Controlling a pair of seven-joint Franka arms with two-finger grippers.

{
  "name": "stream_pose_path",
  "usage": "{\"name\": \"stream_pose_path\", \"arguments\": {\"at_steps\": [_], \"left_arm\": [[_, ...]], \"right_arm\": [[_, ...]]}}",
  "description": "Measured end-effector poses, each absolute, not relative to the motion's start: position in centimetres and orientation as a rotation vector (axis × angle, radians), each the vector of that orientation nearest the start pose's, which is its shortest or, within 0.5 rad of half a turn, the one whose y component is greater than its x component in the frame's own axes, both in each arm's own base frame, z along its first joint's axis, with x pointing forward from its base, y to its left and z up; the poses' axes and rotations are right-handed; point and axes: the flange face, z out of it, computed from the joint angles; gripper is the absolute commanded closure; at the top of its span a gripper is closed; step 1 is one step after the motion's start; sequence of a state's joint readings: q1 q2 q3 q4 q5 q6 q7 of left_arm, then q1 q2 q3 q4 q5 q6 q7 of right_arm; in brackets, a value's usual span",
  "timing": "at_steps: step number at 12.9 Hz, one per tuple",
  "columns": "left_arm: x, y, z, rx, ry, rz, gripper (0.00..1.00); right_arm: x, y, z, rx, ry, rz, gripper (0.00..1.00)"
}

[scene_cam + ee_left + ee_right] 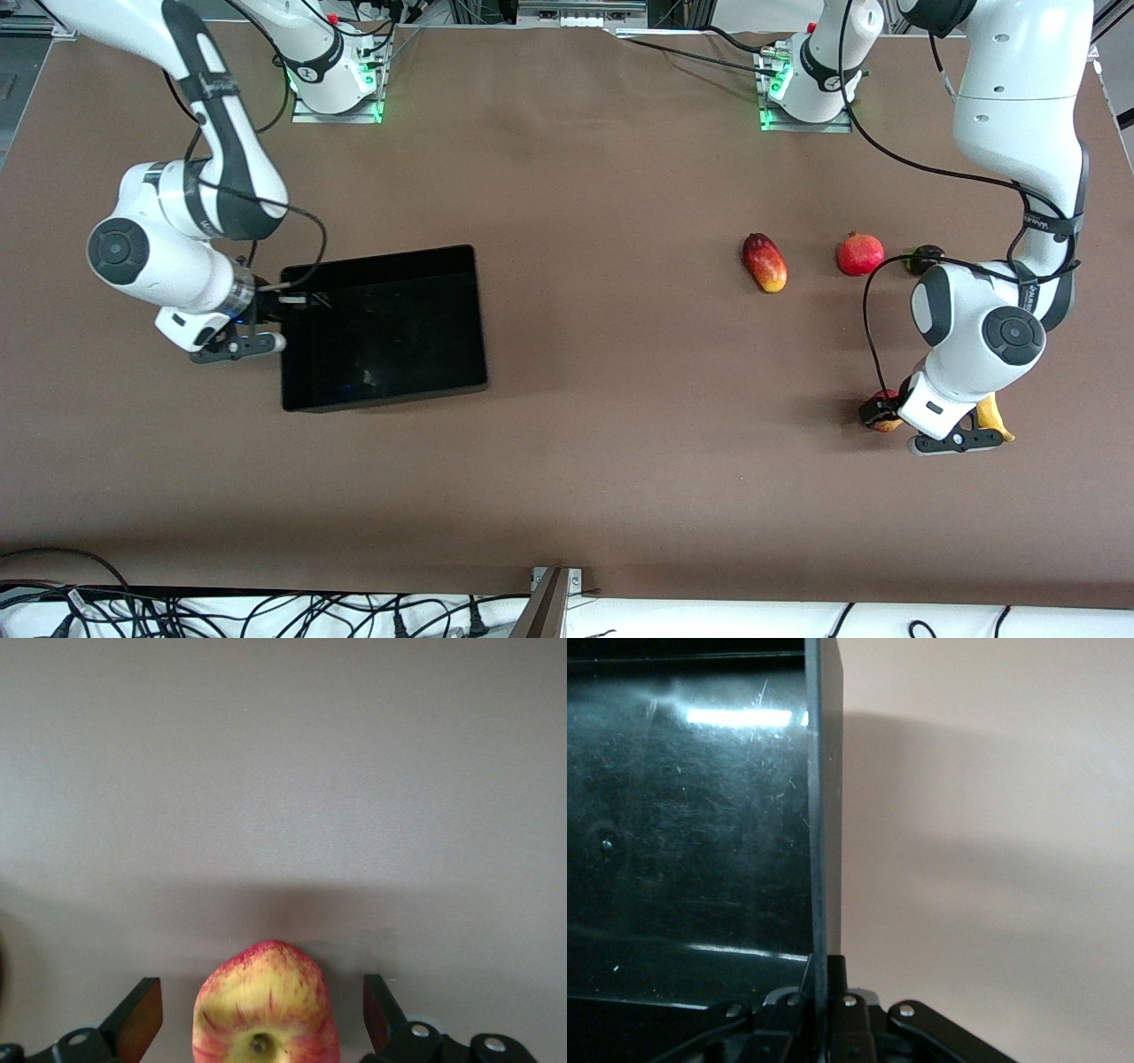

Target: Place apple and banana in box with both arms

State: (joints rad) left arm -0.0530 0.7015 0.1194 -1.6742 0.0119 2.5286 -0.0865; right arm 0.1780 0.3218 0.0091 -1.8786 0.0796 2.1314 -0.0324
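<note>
Between our left gripper's (257,1023) wide-open fingers (142,1014) sits apple (266,1005), stem dimple facing wrist, banana (994,416) just beside. Our right gripper (824,992) pinches box (383,328) wall, fully closed. We judge closing on apple comes next.

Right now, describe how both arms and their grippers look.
Both arms have glossy white shells with dark-grey joint bands and round grey caps, and black cables loop along them. The left gripper and right gripper are black, with two flat jaws on black linkages with silver rivets.
</note>
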Motion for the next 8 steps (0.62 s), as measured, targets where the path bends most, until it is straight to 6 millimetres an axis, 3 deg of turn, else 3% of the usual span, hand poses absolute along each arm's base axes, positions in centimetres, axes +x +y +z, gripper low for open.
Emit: {"name": "stream_pose_path", "arguments": {"at_steps": [1, 3, 6, 7, 8], "left_arm": [[69.6, 3.6, 20.9, -3.044, -0.162, -0.252, 0.0], [69.5, 3.6, 20.4, -3.042, -0.159, -0.256, 0.0], [68.5, 3.7, 19.0, -3.041, -0.157, -0.267, 0.0], [67.9, 3.7, 18.2, -3.04, -0.156, -0.288, 0.05], [67.4, 3.8, 17.5, -3.039, -0.156, -0.301, 0.43]], "right_arm": [[60.4, 15.9, 34.7, -3.061, -0.26, 0.099, 1.0], [58.8, 24.1, 34.7, -3.068, -0.21, 0.103, 1.0], [56.3, 35.4, 31.7, -3.088, -0.077, 0.132, 1.0], [55.7, 38.8, 30.4, -3.09, -0.029, 0.13, 1.0], [55.2, 41.8, 29.0, -3.088, 0.011, 0.12, 1.0]]}}
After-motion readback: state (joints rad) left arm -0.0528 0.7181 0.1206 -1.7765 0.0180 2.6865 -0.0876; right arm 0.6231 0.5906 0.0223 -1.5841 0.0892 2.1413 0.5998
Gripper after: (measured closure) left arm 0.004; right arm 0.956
